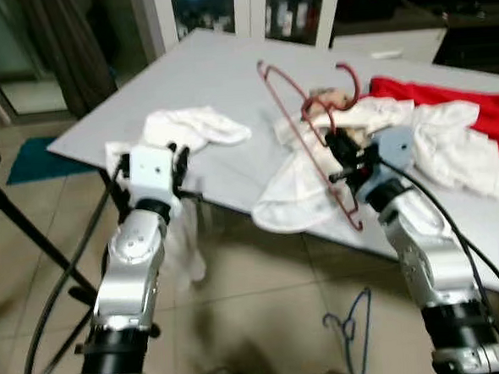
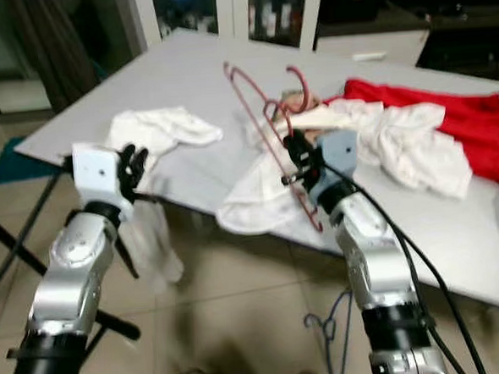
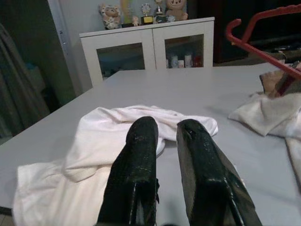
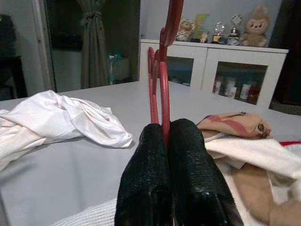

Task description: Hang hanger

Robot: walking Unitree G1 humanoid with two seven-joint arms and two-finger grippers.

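With the right pincer (image 1: 343,157) clamped on the thin red wire hanger (image 1: 310,132) above the grey table (image 1: 217,79), carrying it to a rail seems next, while the left pincer (image 3: 164,141) sits narrowly parted.

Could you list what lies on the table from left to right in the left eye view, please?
White cloth hanging over the near edge by the left gripper → red hanger shut in the right gripper → crumpled white garment → red garment.
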